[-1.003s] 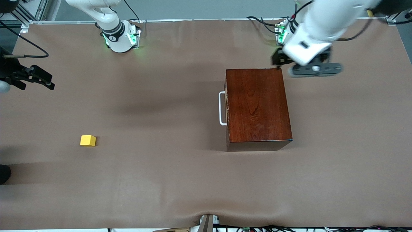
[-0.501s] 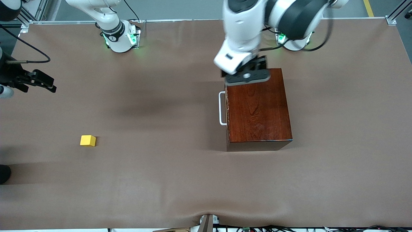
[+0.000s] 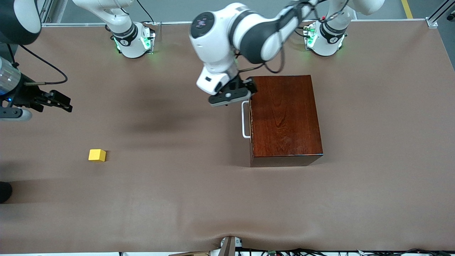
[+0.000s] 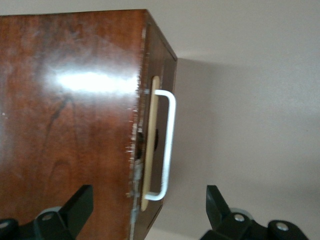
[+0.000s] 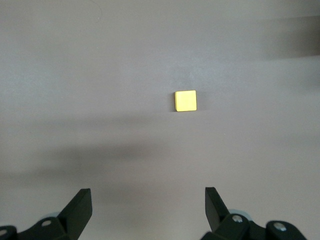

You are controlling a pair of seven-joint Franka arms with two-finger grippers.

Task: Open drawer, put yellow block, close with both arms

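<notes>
Drawer (image 3: 251, 119) shut flush in the glossy dark box (image 3: 285, 119), which sits on the brown bench (image 3: 177, 199) toward the left arm's end; only the drawer's dark front and white handle (image 3: 245, 119) show, so nothing can be said of what is inside. Nothing of the task looks done yet, and opening appears to be the step in hand. The left gripper (image 3: 231, 93) hangs over the bench just beside the box's corner, above the end of the handle that lies farther from the front camera; in the left wrist view its fingers (image 4: 75, 207) stand wide with the handle between them, a pose that suits coming down around the bar to pull. The right gripper (image 3: 53, 100) is over the right arm's end of the bench, fingers (image 5: 77, 206) wide and holding nothing, moving down and inward toward the yellow block. Its wrist camera looks toward the yellow block (image 3: 97, 155), which lies alone on the bench, well apart from the box and nearer to the front camera than that gripper's spot.
</notes>
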